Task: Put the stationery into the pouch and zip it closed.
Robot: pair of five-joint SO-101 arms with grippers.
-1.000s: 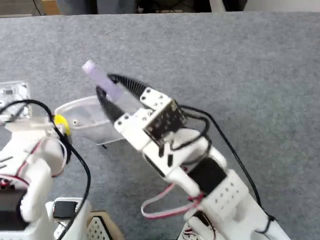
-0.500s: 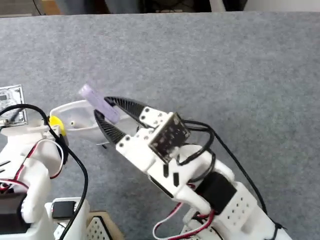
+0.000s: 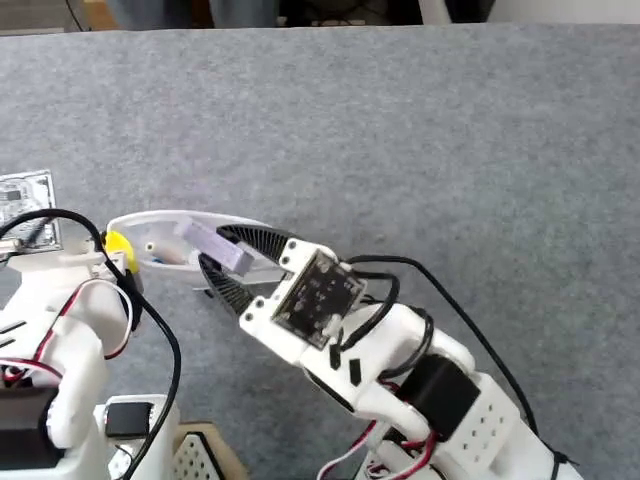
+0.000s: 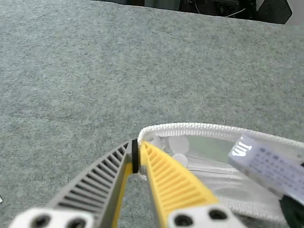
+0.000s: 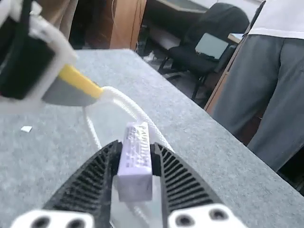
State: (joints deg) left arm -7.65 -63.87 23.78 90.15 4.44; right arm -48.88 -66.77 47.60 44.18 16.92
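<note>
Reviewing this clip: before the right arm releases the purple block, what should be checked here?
1. Hold: right gripper shut on the purple block: ok.
2. Anchor: left gripper pinching the pouch by its rim: ok.
3. Pouch mouth held open: ok.
4. Block's free end over the mouth, by the high view: ok.
5. Block deep enough to drop in cleanly: cannot tell.

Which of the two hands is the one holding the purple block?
The right hand, with black fingers, grips the purple block; the left hand, partly yellow, pinches the pouch by its rim.
</note>
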